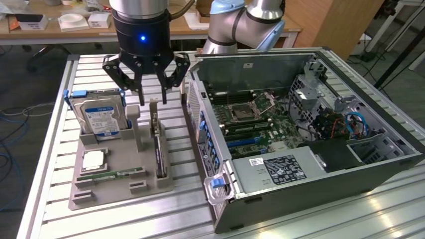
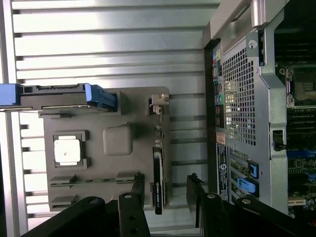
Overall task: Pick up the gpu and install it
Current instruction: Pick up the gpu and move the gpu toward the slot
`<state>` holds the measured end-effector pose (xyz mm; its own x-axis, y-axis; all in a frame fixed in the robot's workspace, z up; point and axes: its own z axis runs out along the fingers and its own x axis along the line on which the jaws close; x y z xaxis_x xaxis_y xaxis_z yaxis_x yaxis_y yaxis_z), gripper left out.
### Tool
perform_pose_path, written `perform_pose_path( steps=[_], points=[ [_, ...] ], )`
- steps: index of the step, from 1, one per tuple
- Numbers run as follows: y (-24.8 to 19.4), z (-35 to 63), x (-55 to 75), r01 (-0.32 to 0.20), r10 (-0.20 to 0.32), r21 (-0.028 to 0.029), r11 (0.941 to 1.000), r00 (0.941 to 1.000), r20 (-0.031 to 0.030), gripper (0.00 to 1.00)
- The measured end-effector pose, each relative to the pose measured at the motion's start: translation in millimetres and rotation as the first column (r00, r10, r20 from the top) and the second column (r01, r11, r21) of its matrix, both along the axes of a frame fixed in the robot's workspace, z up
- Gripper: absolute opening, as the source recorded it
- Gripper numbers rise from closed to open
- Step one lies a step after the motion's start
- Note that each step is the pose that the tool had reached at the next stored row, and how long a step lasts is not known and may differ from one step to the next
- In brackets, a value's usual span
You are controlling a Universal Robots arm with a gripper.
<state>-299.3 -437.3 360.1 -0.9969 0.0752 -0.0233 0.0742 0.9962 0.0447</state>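
Observation:
The gpu [image 1: 158, 144] stands on its long edge in a slot of the grey holder tray [image 1: 113, 195], a slim dark card with a silver bracket at its far end. Seen edge-on in the wrist view, the gpu [image 2: 158, 185] is a thin black strip. My gripper [image 1: 153, 95] hangs open just above the card's far end and touches nothing. In the wrist view the gripper [image 2: 166, 192] has its two black fingers either side of the card's line. The open computer case [image 1: 299, 134] lies on its side at the exterior view's right, motherboard [image 1: 256, 124] exposed.
On the tray, a silver hard drive [image 1: 99, 117] with a blue-white label stands upright in blue brackets. A square processor [image 1: 93, 159] and a green RAM stick [image 1: 113, 175] lie near it. The case's rear panel [image 2: 237, 98] is close beside the tray. The slatted metal table [image 1: 133, 219] carries everything.

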Motion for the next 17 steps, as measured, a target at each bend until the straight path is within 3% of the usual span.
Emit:
perform_pose_path(
  steps=[17],
  points=[
    [0.0, -17.7, -0.1, 0.000, 0.000, 0.0000, 1.0000, 1.0000, 0.0000, 0.47]
  ],
)
